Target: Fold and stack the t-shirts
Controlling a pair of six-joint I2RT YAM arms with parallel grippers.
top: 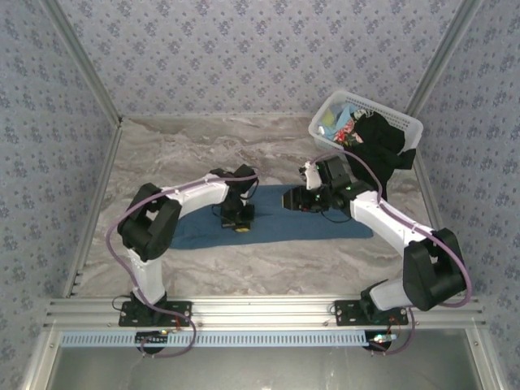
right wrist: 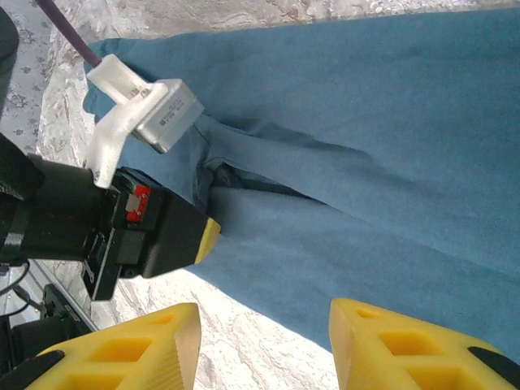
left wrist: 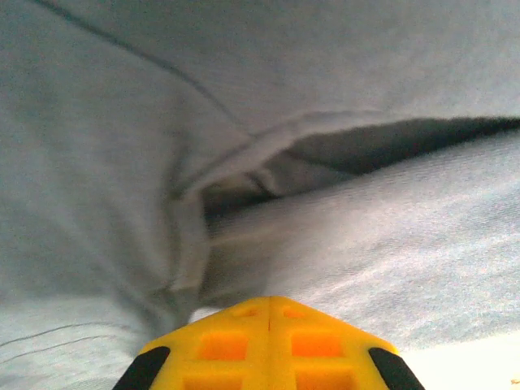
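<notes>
- Bottom centre of the left wrist view: the left gripper (left wrist: 268, 313) has its yellow fingers pressed together at a raised fold of the blue trousers (left wrist: 390, 252). I cannot tell whether cloth is caught between them.
- Bottom of the right wrist view: the right gripper (right wrist: 264, 321) is partly open with nothing between its fingers, over the trousers' edge.
- Centre of the top view: the pair of trousers lies spread on the marble table (top: 187, 154).
- Upper right: the white basket (top: 410, 122) contains light blue cloth (top: 345, 110) and multicoloured cloth (top: 349, 134); a black t-shirt (top: 388, 150) drapes over its rim.
</notes>
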